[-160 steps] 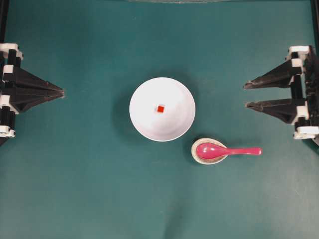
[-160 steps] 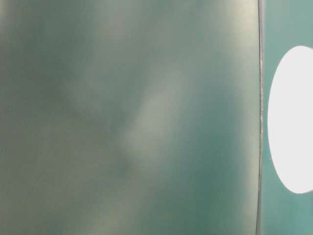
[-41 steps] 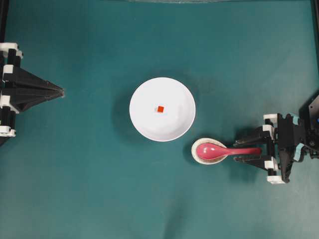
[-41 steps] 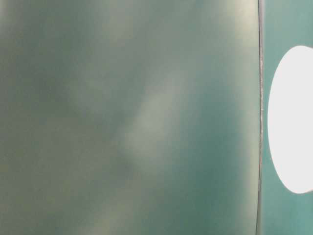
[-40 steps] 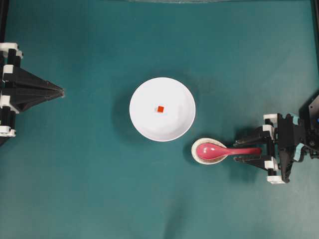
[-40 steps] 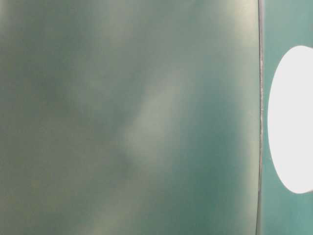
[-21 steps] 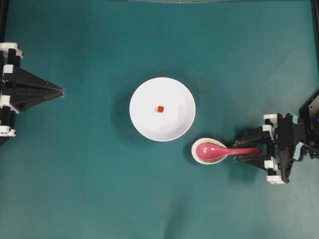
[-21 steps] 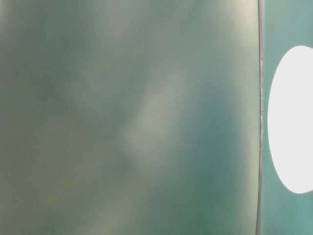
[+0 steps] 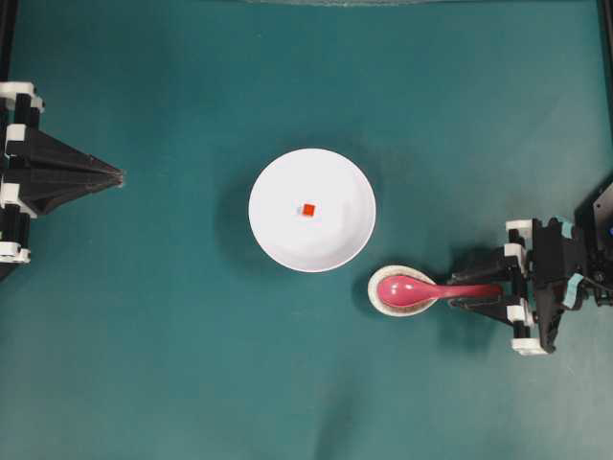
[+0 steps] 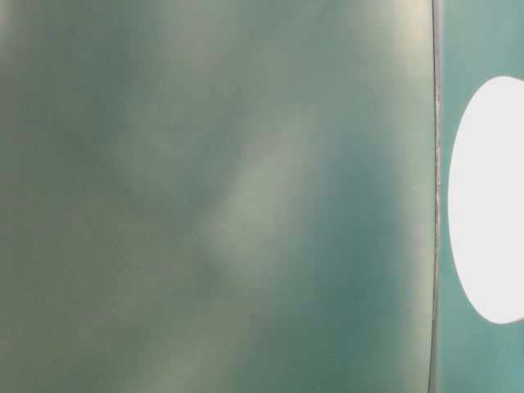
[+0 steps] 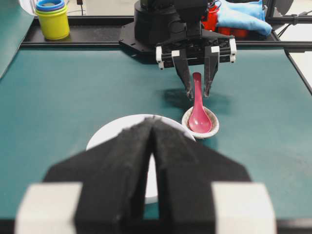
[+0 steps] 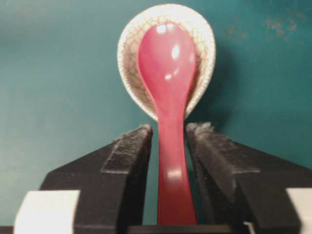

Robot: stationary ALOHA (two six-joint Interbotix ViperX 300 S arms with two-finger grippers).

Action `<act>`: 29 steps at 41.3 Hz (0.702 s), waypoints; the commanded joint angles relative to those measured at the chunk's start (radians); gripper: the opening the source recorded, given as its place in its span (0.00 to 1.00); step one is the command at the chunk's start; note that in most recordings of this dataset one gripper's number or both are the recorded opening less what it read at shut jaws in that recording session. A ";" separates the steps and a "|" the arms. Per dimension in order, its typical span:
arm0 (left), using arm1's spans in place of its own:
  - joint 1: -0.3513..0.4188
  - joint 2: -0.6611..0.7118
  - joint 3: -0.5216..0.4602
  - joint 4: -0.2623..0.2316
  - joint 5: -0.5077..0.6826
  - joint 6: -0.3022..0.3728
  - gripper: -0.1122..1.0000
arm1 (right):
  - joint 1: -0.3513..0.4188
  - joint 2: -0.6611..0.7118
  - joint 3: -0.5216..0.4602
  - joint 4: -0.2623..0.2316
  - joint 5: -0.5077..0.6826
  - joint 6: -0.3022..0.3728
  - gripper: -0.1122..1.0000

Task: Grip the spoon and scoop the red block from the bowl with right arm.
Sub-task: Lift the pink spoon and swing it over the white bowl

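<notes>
Table-level view is showing only blur; the bowl (image 10: 490, 201) is being cropped at the right edge, its contents unreadable.

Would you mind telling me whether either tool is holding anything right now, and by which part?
Nothing is held yet. The right tool straddles the spoon handle with slim gaps either side; the left tool is shut and empty.

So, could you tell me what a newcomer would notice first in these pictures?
Probably the glossy pink spoon, its scoop lying in a speckled oval rest with the right gripper straddling its handle, narrow gaps either side. Next, the white bowl mid-table, holding a tiny red block.
</notes>
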 commanded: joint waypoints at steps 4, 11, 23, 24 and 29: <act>0.002 0.008 -0.026 0.003 -0.005 0.003 0.10 | 0.005 -0.006 -0.011 0.002 -0.005 0.002 0.40; 0.002 0.008 -0.025 0.003 -0.005 0.003 0.10 | 0.005 -0.005 -0.011 0.002 -0.005 0.002 0.36; 0.002 0.008 -0.025 0.003 -0.005 0.003 0.10 | 0.005 -0.005 -0.011 0.002 -0.005 0.003 0.35; 0.002 0.008 -0.026 0.003 -0.005 0.003 0.10 | 0.005 -0.005 -0.011 0.002 -0.005 0.003 0.35; 0.003 0.006 -0.025 0.003 -0.005 0.003 0.10 | 0.005 -0.006 -0.012 0.002 -0.005 0.003 0.32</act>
